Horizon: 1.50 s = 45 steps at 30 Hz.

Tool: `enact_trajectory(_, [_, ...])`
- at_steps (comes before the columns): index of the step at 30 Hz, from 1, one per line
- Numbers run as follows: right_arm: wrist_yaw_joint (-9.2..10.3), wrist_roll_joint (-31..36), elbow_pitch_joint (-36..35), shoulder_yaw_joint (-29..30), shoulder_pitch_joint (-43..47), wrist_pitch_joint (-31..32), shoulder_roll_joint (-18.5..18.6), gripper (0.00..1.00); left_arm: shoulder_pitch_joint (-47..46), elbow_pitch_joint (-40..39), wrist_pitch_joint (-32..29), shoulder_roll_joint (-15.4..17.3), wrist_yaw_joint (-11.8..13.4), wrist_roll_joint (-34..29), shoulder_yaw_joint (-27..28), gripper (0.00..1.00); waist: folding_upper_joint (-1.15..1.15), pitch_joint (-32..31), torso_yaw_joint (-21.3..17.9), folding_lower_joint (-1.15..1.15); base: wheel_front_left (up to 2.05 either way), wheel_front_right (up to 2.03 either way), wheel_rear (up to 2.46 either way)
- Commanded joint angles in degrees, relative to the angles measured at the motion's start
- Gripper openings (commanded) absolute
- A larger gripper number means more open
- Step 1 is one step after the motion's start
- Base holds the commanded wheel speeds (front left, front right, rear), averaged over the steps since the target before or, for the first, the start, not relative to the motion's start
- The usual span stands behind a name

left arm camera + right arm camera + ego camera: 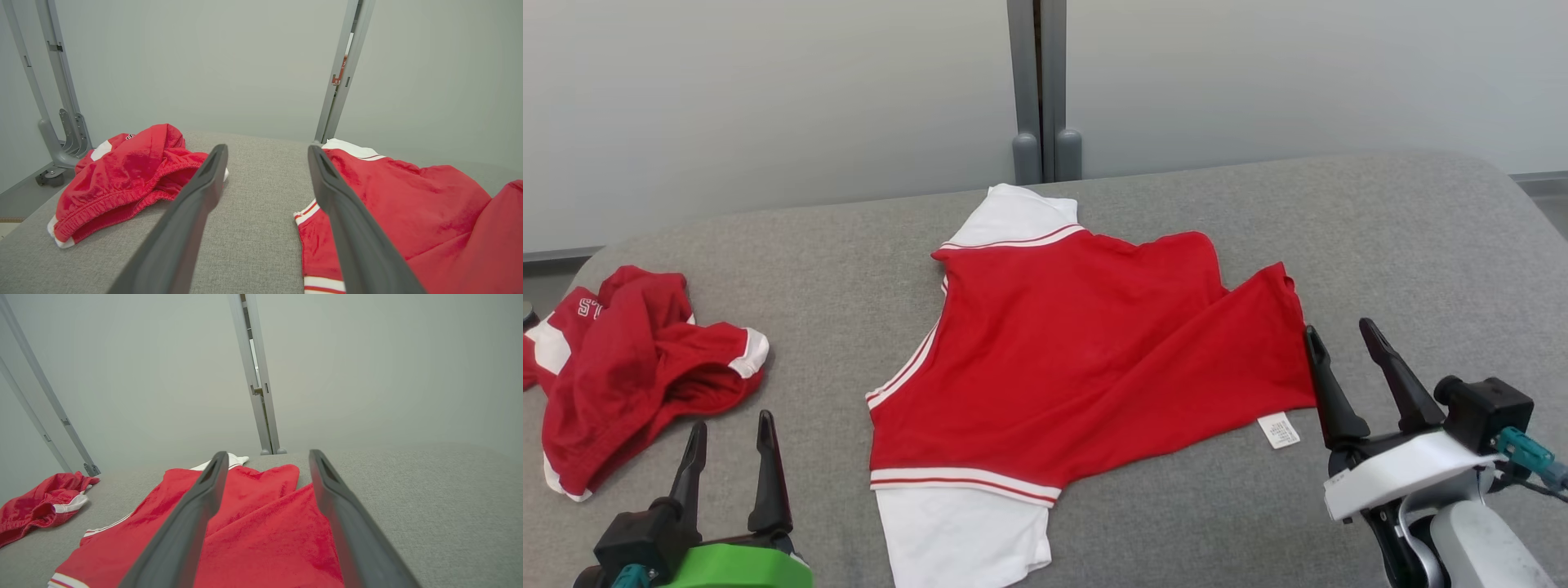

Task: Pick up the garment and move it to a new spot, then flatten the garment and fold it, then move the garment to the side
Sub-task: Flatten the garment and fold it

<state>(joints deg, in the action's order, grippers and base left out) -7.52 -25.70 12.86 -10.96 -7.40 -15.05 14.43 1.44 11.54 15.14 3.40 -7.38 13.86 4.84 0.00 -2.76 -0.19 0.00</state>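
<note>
The red and white garment [1086, 351] lies spread in the middle of the grey padded table [1380, 245], and neither gripper holds it. The step in hand looks like flattening, with no fold yet made. The next move probably calls for both grippers to come down to the cloth and pinch an edge each, smoothing the raised crease before folding.

At the far left, a second item, crumpled red shorts [637, 367] with white trim, sits in a heap well apart from the garment. Just beside the shorts, at the lower left, the left gripper [732, 420] hovers over bare table with its two dark fingers spread and nothing between them.

In the centre, the garment is a red top lying sideways. One white sleeve points to the far edge and the other toward the robot, each edged with red and white stripes. The body is mostly flat, but a diagonal crease runs across its right part, where one layer overlaps another. A small white care label [1278, 430] sticks out at the hem's near corner.

At the right, the right gripper [1338, 327] is close beside the hem, fingers spread and empty.
</note>
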Motion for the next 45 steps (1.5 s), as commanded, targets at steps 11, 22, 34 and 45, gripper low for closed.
enact_trajectory(11, [0.07,2.7,-0.4,2.8,2.8,-0.2,-2.8,1.0,-0.9,0.5,0.0,-0.3,-0.2,-0.8,-0.5,1.0,0.0,1.4,0.1,0.0,0.0,0.0,0.0])
enact_trajectory(22, [0.07,3.1,0.9,6.7,2.7,-0.2,-2.3,1.0,-2.1,-0.6,0.0,-0.3,-0.2,0.0,-3.5,1.0,0.0,2.1,1.2,0.0,0.0,0.0,0.0])
enact_trajectory(34, [0.06,-1.1,20.6,5.3,-8.2,10.4,2.9,1.0,-3.0,-1.9,-11.7,2.1,-0.2,8.1,-10.9,1.0,0.0,5.0,3.1,0.0,0.0,0.0,0.0])
enact_trajectory(45, [0.07,-5.4,36.1,1.8,-15.9,16.7,2.7,1.0,-0.5,-3.4,-25.3,4.7,-0.2,11.6,-17.2,1.0,0.0,6.4,5.1,0.0,0.0,0.0,0.0])
